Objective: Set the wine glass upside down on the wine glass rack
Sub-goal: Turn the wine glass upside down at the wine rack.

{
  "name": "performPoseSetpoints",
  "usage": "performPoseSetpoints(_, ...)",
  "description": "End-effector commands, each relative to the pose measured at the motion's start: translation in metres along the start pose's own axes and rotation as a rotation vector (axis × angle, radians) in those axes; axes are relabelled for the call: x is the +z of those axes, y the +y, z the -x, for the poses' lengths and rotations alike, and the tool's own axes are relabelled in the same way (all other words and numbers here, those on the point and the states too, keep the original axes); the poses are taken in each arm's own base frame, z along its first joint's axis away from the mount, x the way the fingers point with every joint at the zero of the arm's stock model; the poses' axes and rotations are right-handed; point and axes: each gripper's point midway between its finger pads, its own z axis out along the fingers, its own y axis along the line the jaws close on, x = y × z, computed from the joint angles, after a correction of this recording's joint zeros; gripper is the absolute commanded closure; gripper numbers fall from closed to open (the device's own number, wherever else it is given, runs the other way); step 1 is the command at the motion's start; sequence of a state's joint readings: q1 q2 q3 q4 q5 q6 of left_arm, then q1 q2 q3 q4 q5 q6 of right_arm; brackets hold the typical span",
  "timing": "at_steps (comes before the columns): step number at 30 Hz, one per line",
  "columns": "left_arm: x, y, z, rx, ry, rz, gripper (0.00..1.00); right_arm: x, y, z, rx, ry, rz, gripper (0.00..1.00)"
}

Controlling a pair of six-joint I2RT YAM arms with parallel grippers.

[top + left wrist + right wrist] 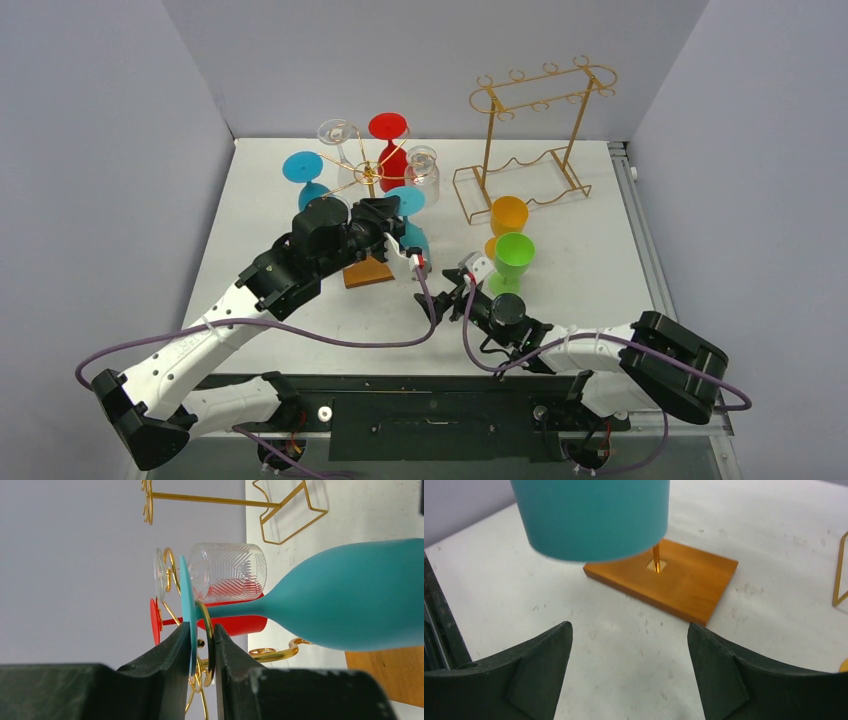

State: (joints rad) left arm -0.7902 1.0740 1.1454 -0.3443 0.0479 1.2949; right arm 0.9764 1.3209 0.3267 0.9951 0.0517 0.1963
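— Top view?
— The teal wine glass (414,240) hangs foot-up on the wine glass rack (368,272), with the left gripper (392,213) at its foot. An orange glass, a green glass and an empty gold rack stand to the right.
— Left wrist?
— The fingers (170,655) pinch the matte foot disc (186,595) and a gold spiral arm (206,625) together.
— Right wrist?
— The right gripper (629,645) is spread wide over bare table, short of the wooden base (684,580). The bowl hangs mouth-down above it.

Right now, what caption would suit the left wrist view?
Left gripper pinching the teal wine glass by its foot at the wine glass rack.
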Motion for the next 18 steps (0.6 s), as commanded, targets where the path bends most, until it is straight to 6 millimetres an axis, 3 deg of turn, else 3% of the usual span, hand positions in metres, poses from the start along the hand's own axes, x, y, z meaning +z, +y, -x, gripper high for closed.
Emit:
performPoseSetpoints(1, -0.009, 0.000, -0.002, -0.011, 0.015, -0.015, 0.87, -0.017, 0.006, -0.002, 0.034, 0.015, 0.011, 0.20)
performPoseSetpoints(8, -0.020, 0.009, 0.010, -0.017, -0.038, 0.018, 0.37, -0.036, 0.000, 0.027, 0.027, -0.018, -0.033, 0.20)
performPoseSetpoints(13, -0.029, 0.008, 0.017, -0.030, -0.057, 0.008, 0.16, -0.044, -0.008, 0.049, -0.001, -0.034, -0.071, 0.20)
performPoseSetpoints(18, -0.043, 0.008, 0.025, -0.063, -0.097, 0.011, 0.03, -0.050, -0.017, 0.075, -0.002, -0.059, -0.102, 0.20)
